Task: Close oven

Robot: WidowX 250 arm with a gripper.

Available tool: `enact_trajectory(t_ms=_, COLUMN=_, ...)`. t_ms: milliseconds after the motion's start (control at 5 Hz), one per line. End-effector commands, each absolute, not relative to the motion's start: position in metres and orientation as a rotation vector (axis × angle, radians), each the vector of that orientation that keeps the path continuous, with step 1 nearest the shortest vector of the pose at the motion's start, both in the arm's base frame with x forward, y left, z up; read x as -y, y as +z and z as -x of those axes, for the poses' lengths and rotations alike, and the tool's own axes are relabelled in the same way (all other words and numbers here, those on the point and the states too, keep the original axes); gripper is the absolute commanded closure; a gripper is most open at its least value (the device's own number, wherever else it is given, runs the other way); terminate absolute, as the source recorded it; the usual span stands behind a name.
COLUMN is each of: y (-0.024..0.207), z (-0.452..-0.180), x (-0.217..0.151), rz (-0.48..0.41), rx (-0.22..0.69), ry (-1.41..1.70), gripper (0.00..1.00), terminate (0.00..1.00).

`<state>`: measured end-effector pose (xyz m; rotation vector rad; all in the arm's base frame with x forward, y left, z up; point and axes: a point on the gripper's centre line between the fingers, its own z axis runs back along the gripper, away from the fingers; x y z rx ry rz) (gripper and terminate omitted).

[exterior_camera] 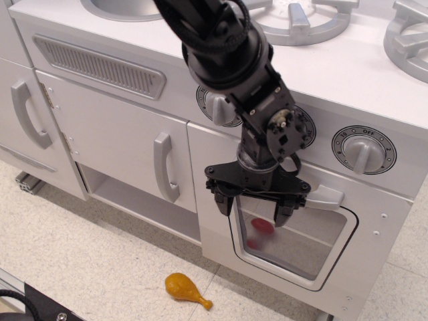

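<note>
The white toy oven [294, 227] stands at the right, its door upright against the front with a rounded clear window [301, 244] and a horizontal grey handle [326, 197]. Grey dial knobs [362, 151] sit above the door. My black gripper [253, 208] is open and empty, its fingers [223, 202] spread against the door's upper left, just left of the handle. A red object [262, 225] shows behind the window.
A white cabinet door with a vertical grey handle [162, 167] is left of the oven, another handle [25, 115] further left. A yellow toy drumstick [185, 289] lies on the floor below. Grey burners [294, 17] sit on the top.
</note>
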<state>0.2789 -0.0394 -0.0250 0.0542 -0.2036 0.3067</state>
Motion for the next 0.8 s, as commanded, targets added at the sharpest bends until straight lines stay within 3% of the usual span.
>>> enact_trajectory(t_ms=0, y=0.002, z=-0.267, x=0.034, rz=0.015, rx=0.192, ry=0.277, gripper=0.00, terminate=0.00)
enact_trajectory(t_ms=400, y=0.029, z=-0.249, x=0.031, rz=0.029, rx=0.195, ry=0.205, gripper=0.00, terminate=0.00)
enact_trajectory(t_ms=600, y=0.029, z=-0.249, x=0.031, rz=0.029, rx=0.195, ry=0.205, gripper=0.00, terminate=1.00)
